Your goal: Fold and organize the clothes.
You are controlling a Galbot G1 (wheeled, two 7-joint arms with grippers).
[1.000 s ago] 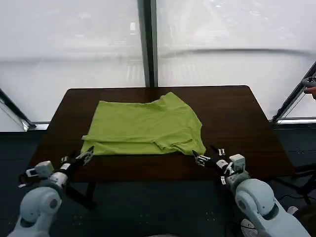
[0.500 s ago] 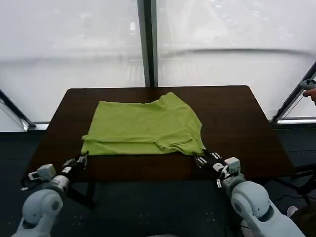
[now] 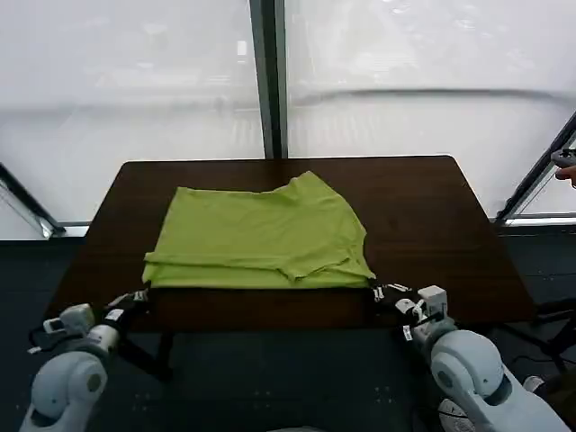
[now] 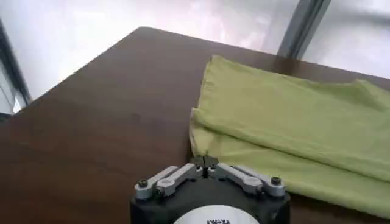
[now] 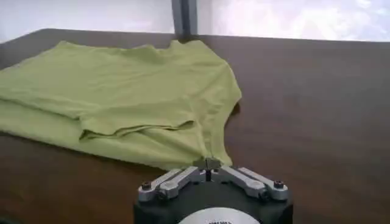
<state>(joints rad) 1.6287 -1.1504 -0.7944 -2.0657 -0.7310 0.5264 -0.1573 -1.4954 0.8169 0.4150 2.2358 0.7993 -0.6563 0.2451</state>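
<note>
The clothes are one lime-green T-shirt point(image 3: 256, 238), lying folded in a wide band across the dark brown table point(image 3: 423, 225). Its near hem reaches close to the table's front edge. My left gripper point(image 3: 142, 295) is at the shirt's near left corner, jaws shut on the fabric edge point(image 4: 199, 149). My right gripper point(image 3: 378, 290) is at the near right corner, shut on the hem tip point(image 5: 210, 155). In the left wrist view the shirt point(image 4: 292, 122) spreads away from the left gripper point(image 4: 204, 161). In the right wrist view the shirt point(image 5: 122, 91) shows a folded sleeve layer just beyond the right gripper point(image 5: 209, 163).
Bare table surface lies to the right of the shirt point(image 3: 432, 207) and along the far edge. A dark window post point(image 3: 267, 81) stands behind the table. Both arms hang just off the table's front edge.
Both grippers have drawn back toward the table's front edge, and the shirt's near hem has slid with them, closer to that edge.
</note>
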